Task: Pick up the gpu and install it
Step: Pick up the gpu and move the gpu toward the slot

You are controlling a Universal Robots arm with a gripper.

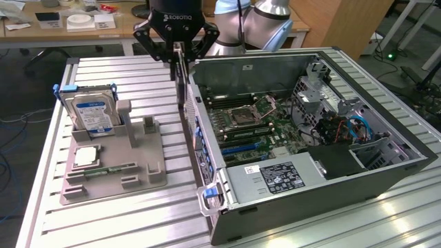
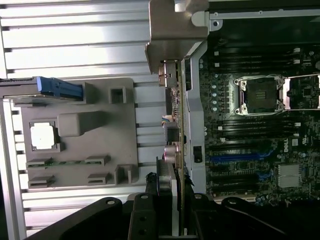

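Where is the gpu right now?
The gpu hangs edge-on in the gripper. It is at the wall of the case on the exterior view's left, between that wall and the gray tray.

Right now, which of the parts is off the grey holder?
The gpu, clamped edge-on in the gripper; hard drive, chip and memory stick sit in the holder.

The gpu hung edge-on.
Thin dark card, upright, bracket at the far end, pinched by the gripper above the computer case's rear wall.
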